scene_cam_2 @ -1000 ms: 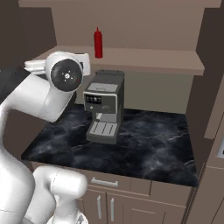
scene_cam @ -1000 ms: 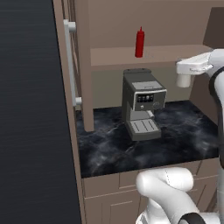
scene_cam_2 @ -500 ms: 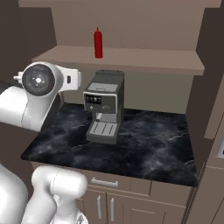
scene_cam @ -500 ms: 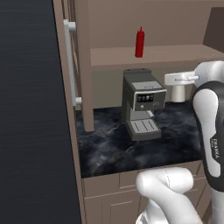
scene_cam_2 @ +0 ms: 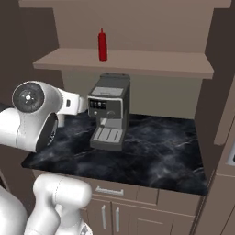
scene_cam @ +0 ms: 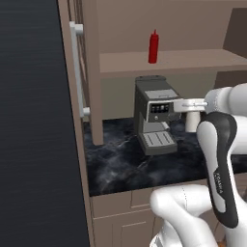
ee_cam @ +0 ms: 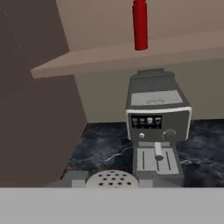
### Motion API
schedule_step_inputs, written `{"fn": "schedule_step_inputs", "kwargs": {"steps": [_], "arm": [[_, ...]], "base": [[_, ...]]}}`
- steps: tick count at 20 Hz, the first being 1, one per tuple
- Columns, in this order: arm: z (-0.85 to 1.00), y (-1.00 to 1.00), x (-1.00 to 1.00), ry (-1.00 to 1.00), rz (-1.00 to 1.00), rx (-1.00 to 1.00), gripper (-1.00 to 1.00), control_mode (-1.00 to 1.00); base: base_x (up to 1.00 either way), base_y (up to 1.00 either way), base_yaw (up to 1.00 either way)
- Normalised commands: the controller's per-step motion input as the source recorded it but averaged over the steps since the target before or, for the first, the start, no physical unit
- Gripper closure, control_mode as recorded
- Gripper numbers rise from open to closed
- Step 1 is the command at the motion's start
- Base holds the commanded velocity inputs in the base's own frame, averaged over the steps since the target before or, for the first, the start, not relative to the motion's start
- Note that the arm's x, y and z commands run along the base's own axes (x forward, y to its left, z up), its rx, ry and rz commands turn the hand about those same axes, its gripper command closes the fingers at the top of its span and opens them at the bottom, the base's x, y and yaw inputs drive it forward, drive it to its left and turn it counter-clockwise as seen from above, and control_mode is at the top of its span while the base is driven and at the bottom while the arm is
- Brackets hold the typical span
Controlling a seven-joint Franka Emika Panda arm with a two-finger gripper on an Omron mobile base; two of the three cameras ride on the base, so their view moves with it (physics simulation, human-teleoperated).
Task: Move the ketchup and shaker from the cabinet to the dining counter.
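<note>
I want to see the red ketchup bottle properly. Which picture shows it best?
The right base view: the whole ketchup stands upright on the cabinet shelf, nothing hiding it. The left base view also shows all of it, further off. The hand view cuts off its top.

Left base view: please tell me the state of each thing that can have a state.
cabinet: open.
ketchup: upright on the cabinet shelf.
coffee machine: upright on the worktop.
shaker: held, off the shelf, beside the coffee machine.
gripper: shut on the shaker.
</note>
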Motion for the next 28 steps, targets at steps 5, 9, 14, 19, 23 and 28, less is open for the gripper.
{"fn": "schedule_step_inputs", "kwargs": {"steps": [5, 9, 14, 19, 23, 28], "arm": [[0.0, 0.0, 0.0, 0.0, 0.0, 0.0, 1.0, 1.0], [0.0, 0.0, 0.0, 0.0, 0.0, 0.0, 1.0, 1.0], [0.0, 0.0, 0.0, 0.0, 0.0, 0.0, 1.0, 1.0], [0.0, 0.0, 0.0, 0.0, 0.0, 0.0, 1.0, 1.0], [0.0, 0.0, 0.0, 0.0, 0.0, 0.0, 1.0, 1.0], [0.0, 0.0, 0.0, 0.0, 0.0, 0.0, 1.0, 1.0]], "base": [[-0.89, -0.17, -0.12], [-1.0, -0.26, -0.11], [-0.92, -0.17, -0.27], [-0.22, -0.13, -0.79], [0.0, -0.1, -0.92], [0.0, -0.14, -0.95]]}}
